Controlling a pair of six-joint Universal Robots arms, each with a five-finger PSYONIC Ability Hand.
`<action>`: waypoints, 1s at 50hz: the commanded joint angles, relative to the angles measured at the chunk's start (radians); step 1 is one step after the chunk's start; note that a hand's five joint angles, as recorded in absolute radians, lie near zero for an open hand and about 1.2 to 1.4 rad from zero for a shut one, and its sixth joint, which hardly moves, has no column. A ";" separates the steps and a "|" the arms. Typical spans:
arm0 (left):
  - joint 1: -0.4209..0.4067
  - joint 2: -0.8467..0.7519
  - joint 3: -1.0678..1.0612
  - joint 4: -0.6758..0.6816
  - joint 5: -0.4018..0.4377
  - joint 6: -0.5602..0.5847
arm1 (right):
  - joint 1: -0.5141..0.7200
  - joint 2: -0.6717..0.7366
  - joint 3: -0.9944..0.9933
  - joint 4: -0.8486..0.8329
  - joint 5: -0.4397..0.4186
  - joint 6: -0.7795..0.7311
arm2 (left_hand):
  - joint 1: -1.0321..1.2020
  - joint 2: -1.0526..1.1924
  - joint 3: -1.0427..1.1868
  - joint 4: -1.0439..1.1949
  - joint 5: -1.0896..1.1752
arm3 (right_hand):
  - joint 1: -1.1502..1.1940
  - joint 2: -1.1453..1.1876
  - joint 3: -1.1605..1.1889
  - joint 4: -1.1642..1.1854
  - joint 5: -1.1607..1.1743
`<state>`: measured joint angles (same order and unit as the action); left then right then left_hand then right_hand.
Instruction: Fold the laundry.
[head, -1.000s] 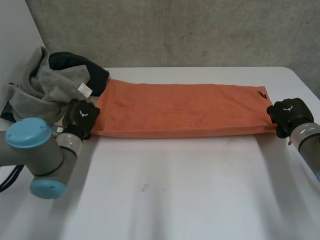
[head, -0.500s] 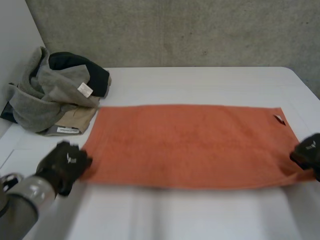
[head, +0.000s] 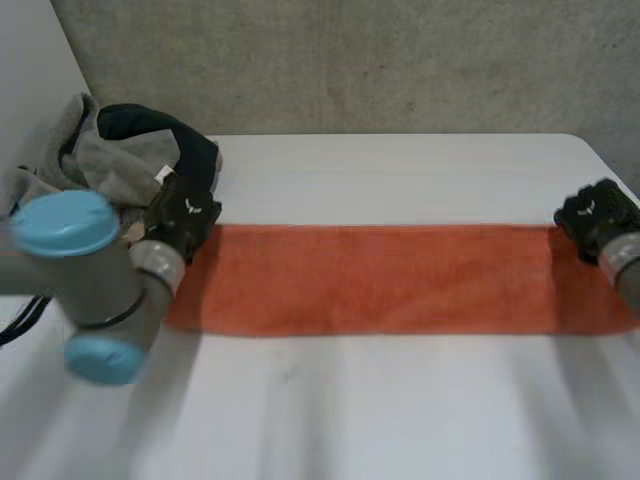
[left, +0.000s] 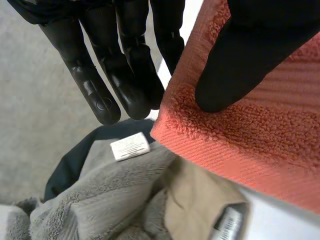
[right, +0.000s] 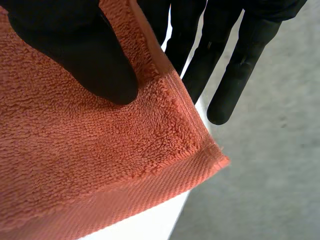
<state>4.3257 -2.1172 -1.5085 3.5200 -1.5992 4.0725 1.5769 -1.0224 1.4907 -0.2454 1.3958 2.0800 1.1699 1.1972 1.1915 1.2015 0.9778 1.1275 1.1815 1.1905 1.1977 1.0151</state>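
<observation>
An orange towel (head: 380, 280) lies as a long narrow strip across the white table (head: 400, 420). My left hand (head: 185, 222) is at its far left corner, by the laundry pile. In the left wrist view the thumb of my left hand (left: 260, 45) presses on top of the towel (left: 260, 135) and the fingers (left: 125, 75) reach underneath, pinching the corner. My right hand (head: 597, 213) is at the far right corner. Its thumb (right: 75, 50) lies on the towel (right: 85, 165) with the fingers (right: 235, 60) beneath, pinching that corner.
A pile of grey, dark and tan laundry (head: 110, 160) sits at the table's far left, right beside my left hand; it appears under the held corner as the grey and tan clothes (left: 100, 200). A grey wall stands behind the table.
Half a second ago the towel lay wider, with both hands at its near corners. Both hands have since moved away to the far edge, and the towel is now a narrower strip.
</observation>
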 joint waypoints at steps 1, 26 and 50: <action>-0.011 -0.256 0.321 -0.003 -0.099 0.005 | 0.037 0.186 -0.205 -0.104 0.049 -0.011 | 0.226 0.199 0.205 0.195 0.244 | 0.269 0.215 0.206 0.199 0.207; -0.135 -0.274 0.444 0.022 -0.097 -0.040 | 0.051 0.059 -0.284 0.087 0.033 0.307 | -0.995 -1.023 -1.017 -1.027 -0.978 | -0.953 -1.007 -1.016 -1.023 -1.015; -0.113 0.046 0.054 0.013 0.099 -0.474 | -0.193 0.071 0.025 0.108 -0.179 0.345 | -0.995 -1.023 -1.017 -1.027 -0.978 | -0.480 -0.534 -0.543 -0.550 -0.542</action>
<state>4.2071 -2.0675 -1.4427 3.5318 -1.4936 3.5924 1.3794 -1.0175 1.4985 0.0066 1.2053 2.4276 0.1942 0.2101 0.2097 0.2023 0.0486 0.4396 0.4243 0.4367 0.4458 0.2750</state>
